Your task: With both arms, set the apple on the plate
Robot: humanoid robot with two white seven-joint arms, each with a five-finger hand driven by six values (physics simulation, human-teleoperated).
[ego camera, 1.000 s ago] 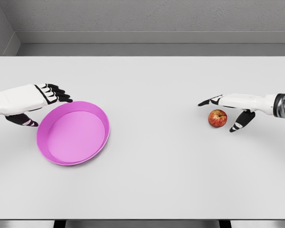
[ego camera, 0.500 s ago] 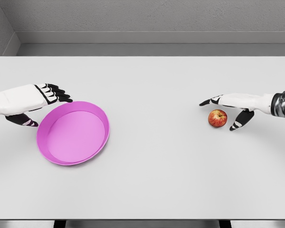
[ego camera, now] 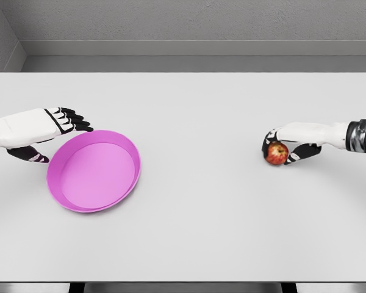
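Observation:
A small red apple rests on the right side of the white table. My right hand comes in from the right edge and has its fingers curled over the apple's top and its thumb against the near side, shut on it. A shallow pink plate lies on the left side of the table. My left hand hovers at the plate's far left rim, fingers stretched out over the edge and thumb below, holding nothing.
The table's back edge meets a grey wall. A wide bare stretch of tabletop separates the plate from the apple.
My right hand's fingers, spread above the apple a second ago, have curled down and closed around it. The left hand and plate have not moved.

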